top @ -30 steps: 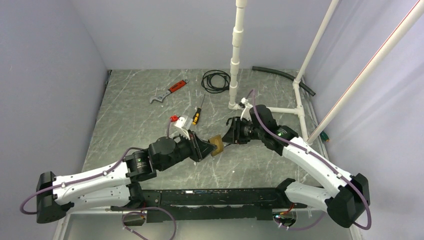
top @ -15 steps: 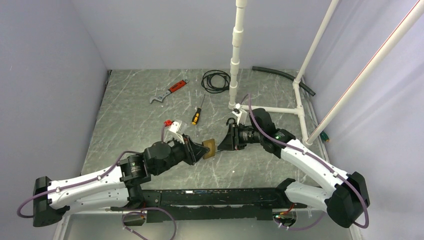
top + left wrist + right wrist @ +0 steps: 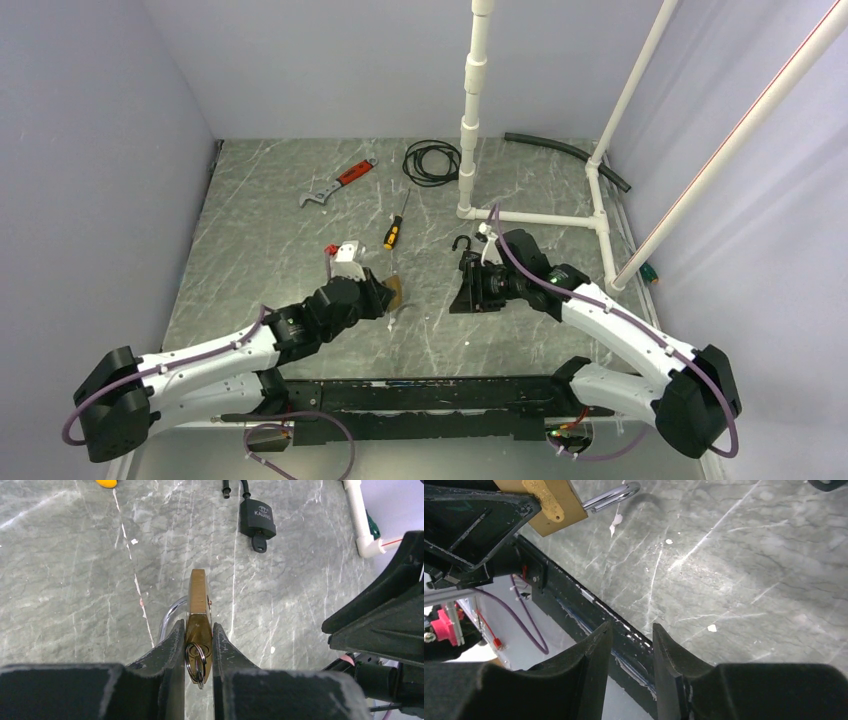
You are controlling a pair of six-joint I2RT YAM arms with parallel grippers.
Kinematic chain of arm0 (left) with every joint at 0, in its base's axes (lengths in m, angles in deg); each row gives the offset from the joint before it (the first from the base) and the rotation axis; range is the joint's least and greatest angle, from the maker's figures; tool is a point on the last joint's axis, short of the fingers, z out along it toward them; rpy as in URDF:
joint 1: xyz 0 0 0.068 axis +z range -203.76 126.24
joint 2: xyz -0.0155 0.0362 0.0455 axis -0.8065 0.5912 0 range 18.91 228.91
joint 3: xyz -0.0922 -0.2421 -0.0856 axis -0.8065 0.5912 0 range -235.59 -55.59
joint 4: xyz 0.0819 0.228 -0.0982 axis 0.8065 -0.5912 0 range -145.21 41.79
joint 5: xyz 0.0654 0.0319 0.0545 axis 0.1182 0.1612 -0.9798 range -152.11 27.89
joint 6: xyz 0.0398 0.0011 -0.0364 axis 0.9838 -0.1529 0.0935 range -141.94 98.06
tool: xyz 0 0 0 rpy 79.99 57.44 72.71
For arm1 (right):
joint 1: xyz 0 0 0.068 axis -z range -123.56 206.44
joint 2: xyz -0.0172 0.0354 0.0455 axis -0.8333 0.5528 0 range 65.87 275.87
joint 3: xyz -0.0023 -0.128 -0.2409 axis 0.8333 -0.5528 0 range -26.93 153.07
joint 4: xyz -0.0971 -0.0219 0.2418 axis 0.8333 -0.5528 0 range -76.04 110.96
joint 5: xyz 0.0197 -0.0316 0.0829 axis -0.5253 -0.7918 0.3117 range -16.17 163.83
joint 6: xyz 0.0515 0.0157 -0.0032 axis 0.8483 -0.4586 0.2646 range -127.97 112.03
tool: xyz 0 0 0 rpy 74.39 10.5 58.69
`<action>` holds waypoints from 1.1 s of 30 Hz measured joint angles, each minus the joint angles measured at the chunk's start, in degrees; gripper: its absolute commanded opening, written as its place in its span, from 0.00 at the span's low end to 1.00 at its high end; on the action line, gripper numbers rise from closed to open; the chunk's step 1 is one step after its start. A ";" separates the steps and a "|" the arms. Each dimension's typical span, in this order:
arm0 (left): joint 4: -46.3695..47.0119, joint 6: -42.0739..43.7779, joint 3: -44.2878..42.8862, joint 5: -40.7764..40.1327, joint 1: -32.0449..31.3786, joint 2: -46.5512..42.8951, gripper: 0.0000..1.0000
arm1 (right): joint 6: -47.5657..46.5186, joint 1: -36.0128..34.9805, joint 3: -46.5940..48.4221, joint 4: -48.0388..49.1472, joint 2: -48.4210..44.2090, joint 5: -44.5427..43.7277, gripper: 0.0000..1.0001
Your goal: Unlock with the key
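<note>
Padlock (image 3: 198, 597) brass, edge-on in left end effector (image 3: 199, 630); silver shackle (image 3: 170, 616) curving left.

Gold padlock (image 3: 199, 600), grey white-veined table (image 3: 75, 605)

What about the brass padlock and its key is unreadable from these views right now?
- Keyhole of the brass padlock: left wrist view, hidden between the fingers of the left gripper; only a steel key ring shows.
- Silver shackle: right wrist view, just below the top edge; locked or open unclear.
- Top view: padlock too small to read.
</note>
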 measured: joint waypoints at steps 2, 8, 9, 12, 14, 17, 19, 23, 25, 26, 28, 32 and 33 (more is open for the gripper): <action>0.94 -0.79 0.00 0.37 0.68 0.92 0.00 | 0.00 0.00 0.09 -1.05 -1.29 -1.92 0.39; 3.74 -3.48 0.11 0.85 2.80 1.55 0.00 | 0.00 0.00 0.37 -2.60 -1.88 -5.09 0.39; 4.04 -4.02 0.15 0.85 3.13 1.57 0.00 | 0.02 0.00 0.37 -2.75 -1.88 -5.40 0.40; 4.59 -5.66 0.52 0.83 4.70 1.88 0.00 | 0.15 0.00 0.37 -3.06 -1.88 -5.92 0.43; 5.46 -6.43 1.46 0.90 6.19 2.25 0.00 | 0.39 0.00 0.37 -3.08 -1.95 -6.34 0.44; 9.01 -8.52 3.67 2.34 9.68 4.42 0.00 | 0.59 0.00 0.37 -3.04 -2.16 -6.73 0.45; 12.37 -9.94 4.52 3.69 12.17 5.90 0.00 | 0.79 0.00 0.37 -3.04 -2.25 -6.73 0.45; 18.64 -12.44 6.38 5.75 16.83 8.46 0.00 | 0.98 0.00 0.37 -3.02 -2.27 -6.71 0.45; 19.78 -12.90 6.69 5.99 18.53 9.22 0.00 | 1.03 0.00 0.37 -3.02 -2.34 -6.71 0.45; 19.80 -12.83 6.78 6.01 19.23 9.60 0.00 | 1.03 0.00 0.37 -3.02 -2.40 -6.71 0.45; 18.84 -12.68 6.97 5.99 20.39 10.47 0.00 | 1.05 0.00 0.37 -2.99 -2.56 -6.71 0.45; 15.63 -11.61 7.13 5.86 21.09 11.56 0.13 | 1.27 0.00 0.37 -2.99 -2.58 -6.71 0.46; 15.67 -11.26 7.13 5.86 21.09 11.56 0.19 | 1.38 0.00 0.37 -2.99 -2.58 -6.69 0.46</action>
